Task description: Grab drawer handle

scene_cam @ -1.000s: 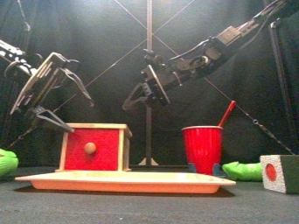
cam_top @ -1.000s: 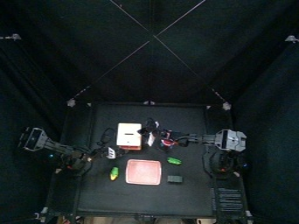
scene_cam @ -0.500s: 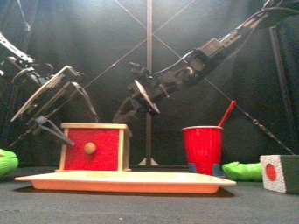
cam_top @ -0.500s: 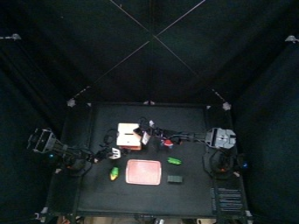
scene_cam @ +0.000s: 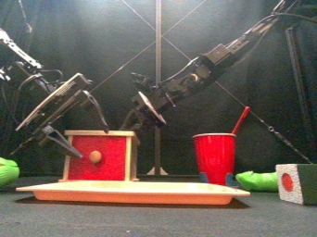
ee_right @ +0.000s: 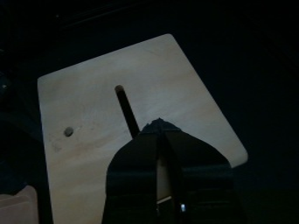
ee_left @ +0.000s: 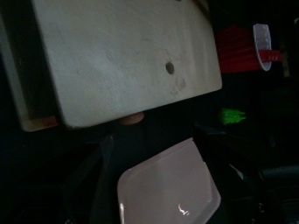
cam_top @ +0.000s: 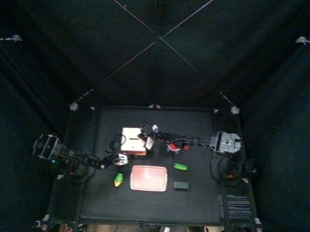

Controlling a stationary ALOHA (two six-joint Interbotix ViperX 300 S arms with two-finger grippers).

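Note:
The drawer (scene_cam: 99,155) is a cream box with a red front, and its round wooden handle (scene_cam: 95,156) faces the front view. From above, the drawer (cam_top: 130,140) sits left of the table's middle. My left gripper (scene_cam: 77,130) hangs open at the drawer's left side, one fingertip (scene_cam: 62,144) close to the box's left edge, apart from the handle. In the left wrist view the cream drawer (ee_left: 117,61) fills the space beyond its spread jaws. My right gripper (scene_cam: 139,111) hovers shut above the drawer; in its own view the gripper (ee_right: 156,128) points at the slotted cream panel (ee_right: 100,105).
A flat pink tray (scene_cam: 130,192) lies in front of the drawer. A red cup (scene_cam: 214,155) with a straw stands to its right. Green objects (scene_cam: 260,180) lie at both sides, and a white cube (scene_cam: 295,182) sits at the right.
My right arm has stretched further left and lower over the drawer. My left gripper has dropped slightly and come closer to the drawer's left side, still open.

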